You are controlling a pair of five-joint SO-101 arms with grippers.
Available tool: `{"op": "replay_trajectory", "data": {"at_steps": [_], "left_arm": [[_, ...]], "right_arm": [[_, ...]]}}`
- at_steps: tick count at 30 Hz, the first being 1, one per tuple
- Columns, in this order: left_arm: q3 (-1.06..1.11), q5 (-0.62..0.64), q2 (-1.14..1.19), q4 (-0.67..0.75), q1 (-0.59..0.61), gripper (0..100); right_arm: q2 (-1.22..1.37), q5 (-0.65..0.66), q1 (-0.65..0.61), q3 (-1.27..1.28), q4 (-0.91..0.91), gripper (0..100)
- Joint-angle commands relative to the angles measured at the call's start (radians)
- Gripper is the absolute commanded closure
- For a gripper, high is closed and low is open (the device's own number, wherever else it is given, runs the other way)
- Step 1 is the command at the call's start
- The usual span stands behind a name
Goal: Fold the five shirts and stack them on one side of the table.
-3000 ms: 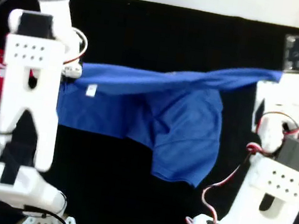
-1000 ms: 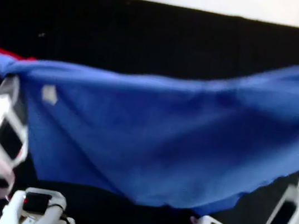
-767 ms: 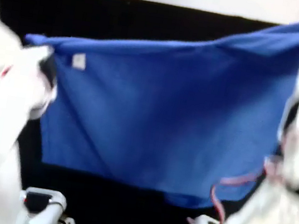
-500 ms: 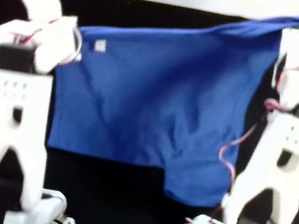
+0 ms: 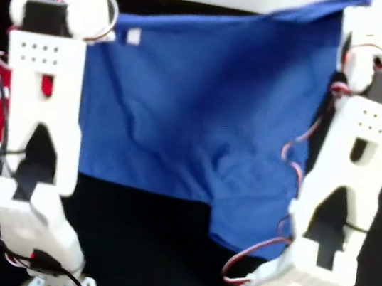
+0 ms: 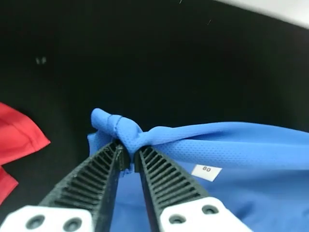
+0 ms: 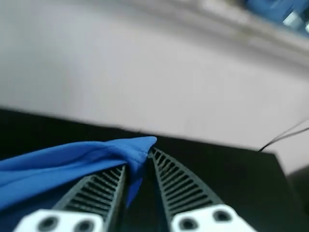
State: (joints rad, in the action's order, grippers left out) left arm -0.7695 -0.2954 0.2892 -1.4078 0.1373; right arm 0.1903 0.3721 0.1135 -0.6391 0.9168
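Over the black surface (image 5: pixel 146 251), left hand (image 6: pixel 130 153) and right hand (image 7: pixel 140 162) each clamp a corner of the outstretched blue shirt (image 5: pixel 202 116).

The high camera looks down over the black table (image 5: pixel 146 251) from above the arms' bases, far edge uppermost. Each wrist camera looks closely along its own gripper: the left gripper (image 6: pixel 129 157) points at the table's far left, the right gripper (image 7: pixel 140 169) at the far edge and pale wall (image 7: pixel 145 72). All three views share the blue shirt (image 5: pixel 202 116), and the high and left wrist views share its white label (image 5: pixel 133 36).
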Motion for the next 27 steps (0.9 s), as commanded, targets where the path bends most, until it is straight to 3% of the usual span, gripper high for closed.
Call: {"op": "replay_trajectory", "data": {"at_steps": [1,10,15,19,23,27], "left_arm": [[-0.038,-0.002,0.062,-0.005,-0.005,99],[-0.041,-0.002,0.278,-0.037,-0.007,99],[-0.041,-0.015,0.286,-0.206,-0.007,99],[-0.022,-0.12,0.295,-0.354,-0.001,99],[0.076,-0.121,0.275,-0.365,0.015,99],[0.262,-0.123,0.203,-0.364,0.01,99]], "right_arm": [[0.067,0.003,-0.021,-0.051,0.119,99.3],[0.251,0.005,-0.024,-0.061,0.381,99.3],[0.196,0.009,-0.019,-0.056,0.645,99.3],[0.177,0.009,-0.018,-0.053,0.814,99.3],[0.168,0.005,-0.01,-0.016,0.848,99.3],[0.065,0.008,0.004,0.199,0.848,99.3]]}}
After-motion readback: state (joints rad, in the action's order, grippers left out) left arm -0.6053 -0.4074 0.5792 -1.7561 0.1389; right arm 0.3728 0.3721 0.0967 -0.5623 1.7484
